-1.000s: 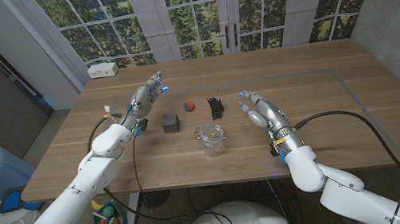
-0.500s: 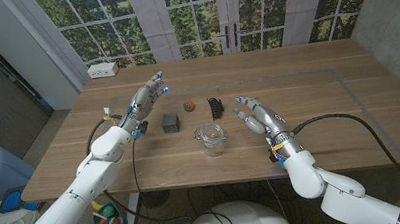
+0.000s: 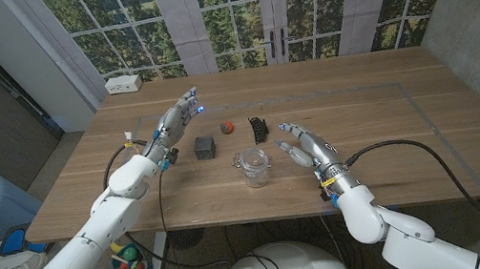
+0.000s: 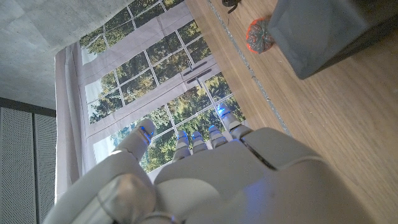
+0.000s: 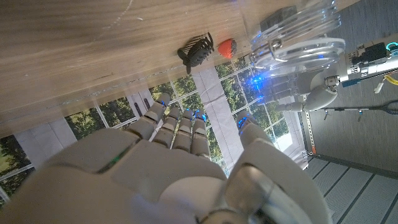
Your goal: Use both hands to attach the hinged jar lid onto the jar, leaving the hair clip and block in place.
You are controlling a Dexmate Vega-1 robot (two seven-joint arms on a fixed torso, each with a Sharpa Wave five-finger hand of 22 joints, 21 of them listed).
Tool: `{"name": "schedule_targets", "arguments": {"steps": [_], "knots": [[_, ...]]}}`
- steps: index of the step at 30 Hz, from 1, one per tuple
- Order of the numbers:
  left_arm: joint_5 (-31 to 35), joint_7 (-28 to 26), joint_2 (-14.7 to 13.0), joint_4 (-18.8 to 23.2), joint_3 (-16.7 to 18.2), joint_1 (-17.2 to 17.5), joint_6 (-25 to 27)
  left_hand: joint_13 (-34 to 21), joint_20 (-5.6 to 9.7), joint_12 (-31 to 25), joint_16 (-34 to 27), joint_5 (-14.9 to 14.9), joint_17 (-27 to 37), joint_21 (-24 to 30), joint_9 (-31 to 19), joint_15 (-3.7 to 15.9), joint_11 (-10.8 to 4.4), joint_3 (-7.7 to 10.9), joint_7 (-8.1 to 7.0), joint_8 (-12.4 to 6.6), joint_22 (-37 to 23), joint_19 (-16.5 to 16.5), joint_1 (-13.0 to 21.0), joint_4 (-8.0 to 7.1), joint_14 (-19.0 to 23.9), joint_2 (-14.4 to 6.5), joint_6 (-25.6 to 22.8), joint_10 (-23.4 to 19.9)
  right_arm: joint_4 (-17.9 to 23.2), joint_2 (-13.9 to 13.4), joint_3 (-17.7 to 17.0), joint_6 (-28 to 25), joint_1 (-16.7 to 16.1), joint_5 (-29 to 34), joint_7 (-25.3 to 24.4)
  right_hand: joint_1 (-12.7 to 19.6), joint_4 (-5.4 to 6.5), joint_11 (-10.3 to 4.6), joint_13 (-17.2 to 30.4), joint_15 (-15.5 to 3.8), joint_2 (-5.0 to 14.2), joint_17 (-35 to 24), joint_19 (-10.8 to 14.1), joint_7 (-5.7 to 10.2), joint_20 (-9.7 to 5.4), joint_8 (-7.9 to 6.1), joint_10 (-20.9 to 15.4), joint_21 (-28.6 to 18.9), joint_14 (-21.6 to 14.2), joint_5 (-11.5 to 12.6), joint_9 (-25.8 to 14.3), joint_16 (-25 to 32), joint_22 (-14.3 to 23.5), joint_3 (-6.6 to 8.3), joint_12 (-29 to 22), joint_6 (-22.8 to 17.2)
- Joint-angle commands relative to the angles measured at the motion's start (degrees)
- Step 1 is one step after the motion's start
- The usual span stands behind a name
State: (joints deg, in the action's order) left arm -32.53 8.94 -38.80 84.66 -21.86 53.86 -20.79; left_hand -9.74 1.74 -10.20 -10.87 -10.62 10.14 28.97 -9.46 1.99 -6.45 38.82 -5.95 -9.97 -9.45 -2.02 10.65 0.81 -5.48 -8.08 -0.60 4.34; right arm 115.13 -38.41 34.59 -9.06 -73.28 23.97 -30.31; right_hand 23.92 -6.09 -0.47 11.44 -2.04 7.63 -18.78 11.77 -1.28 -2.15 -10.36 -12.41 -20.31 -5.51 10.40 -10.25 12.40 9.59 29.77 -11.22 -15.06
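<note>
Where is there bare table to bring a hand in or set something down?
Bare wood stretches right of the right hand to the table edge, and along the far side toward the windows. It's crowded mid-table: jar, block, hair clip and a small red object cluster between the left hand and the right.

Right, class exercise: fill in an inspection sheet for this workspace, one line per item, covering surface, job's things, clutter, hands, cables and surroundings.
Surface: wooden table, bare wood on its right part.
Job's things: clear jar upright near the front edge, hinged lid resting on top; latch state cannot be told.
Clutter: black hair clip, dark block, small red object behind the jar.
Hands: left hand open beside the block; right hand open beside the jar.
Cables: black cable crosses the table from the right wrist.
Surroundings: windows with trees; white box at the far left corner.
</note>
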Motion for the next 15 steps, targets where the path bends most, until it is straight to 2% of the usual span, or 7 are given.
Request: {"name": "schedule_targets", "arguments": {"steps": [1, 7, 15], "knots": [[0.09, 0.34, -0.25, -0.37, 0.13, 0.37, -0.60, -0.08, 5.08, -0.29, 0.17, -0.36, 0.08, -0.25, -0.28, 5.22, -0.22, 0.14, -0.19, -0.05, -0.31, 0.57, 0.48, 0.42, -0.52, -2.77, 0.45, 0.26, 0.06, 0.93, 2.03, -3.18, 2.04, 0.89, 1.98, 0.98, -1.52, 0.29, 0.12, -1.44, -1.06, 0.53, 0.35, -0.49, -0.71, -0.03, 0.80, 0.65, 0.48, 0.36, -0.15, -0.38, 0.19, -0.10, 0.23, 0.76], [0.23, 1.03, -0.13, -1.07, -0.20, -0.09, -0.81, -0.08, 5.07, -0.29, 0.17, -0.35, 0.05, -0.38, -0.29, 5.28, -0.23, 0.12, -0.16, -0.06, -0.31, 0.60, 0.56, 0.51, -0.52, -2.71, 0.54, 0.30, -0.15, 1.17, 2.76, -3.87, 2.86, 0.60, 2.74, 1.20, -2.02, 0.33, 0.12, -1.38, -1.42, 0.81, 0.40, -0.64, -0.45, -0.06, 0.82, 0.85, 0.46, 0.38, -0.16, -0.44, 0.19, -0.24, 0.18, 0.95], [-0.01, 1.90, 0.01, -1.87, -0.56, -0.65, -0.56, -0.08, 5.33, -0.34, 0.33, -0.18, -0.22, -0.74, -0.29, 5.54, -0.39, -0.23, -0.50, -0.19, -0.30, 0.76, 0.89, 1.60, -0.56, -1.60, 0.45, 0.28, -1.08, 1.75, 3.87, -3.93, 3.55, -0.20, 3.17, 1.31, -2.69, 0.63, 0.12, -0.78, -2.31, 1.28, 0.43, -0.98, 0.17, -0.13, 1.10, 1.22, 0.61, 0.33, -0.17, -0.58, 0.19, -0.69, 0.19, 1.20]]}}
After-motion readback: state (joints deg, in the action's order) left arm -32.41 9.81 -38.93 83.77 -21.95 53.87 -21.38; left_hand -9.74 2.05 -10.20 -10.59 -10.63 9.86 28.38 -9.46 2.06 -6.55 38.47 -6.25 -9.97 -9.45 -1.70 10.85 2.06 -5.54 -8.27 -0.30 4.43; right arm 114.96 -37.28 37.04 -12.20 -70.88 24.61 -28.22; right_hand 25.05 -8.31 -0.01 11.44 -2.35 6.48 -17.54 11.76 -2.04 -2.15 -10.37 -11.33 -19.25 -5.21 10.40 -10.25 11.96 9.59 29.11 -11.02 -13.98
